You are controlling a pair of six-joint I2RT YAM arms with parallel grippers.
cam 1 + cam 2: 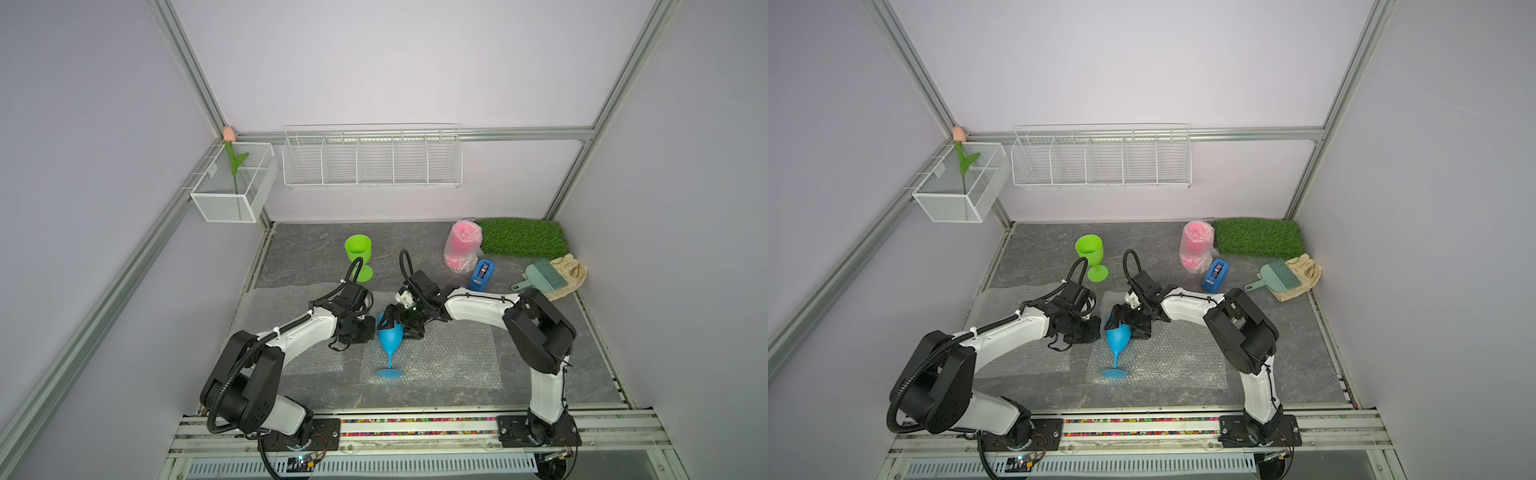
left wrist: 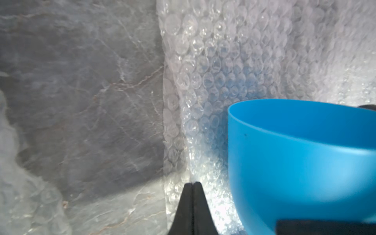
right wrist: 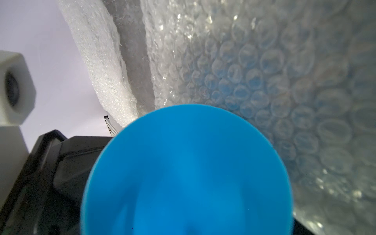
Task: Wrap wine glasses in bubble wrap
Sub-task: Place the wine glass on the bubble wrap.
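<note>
We see the blue goblet (image 1: 390,336) lying on a bubble wrap (image 1: 453,353) sheet mid-worktop (image 1: 316,257), foot toward the arm bases; the right claw (image 1: 400,325) straddles its bowl, jaws wide, though we cannot tell if it grips; the left claw (image 2: 192,185), jaws together, sits just beside the bowl at the sheet's edge; the green goblet (image 1: 358,248) stands upright behind.

A robotics lab test cell, dressed with household props: plain lilac wall panels (image 1: 395,62) set in an aluminium-profile frame (image 1: 190,70), a left arm (image 1: 299,332) and a right arm (image 1: 482,305) bolted to a slotted rail (image 1: 415,444) along the front of a grey stone-look surface (image 1: 307,253). A white wire rack (image 1: 372,162) hangs on the back wall, a fake tulip (image 1: 229,134) stands in a mesh box (image 1: 224,205), artificial grass (image 1: 521,237) lies in the far corner
</note>
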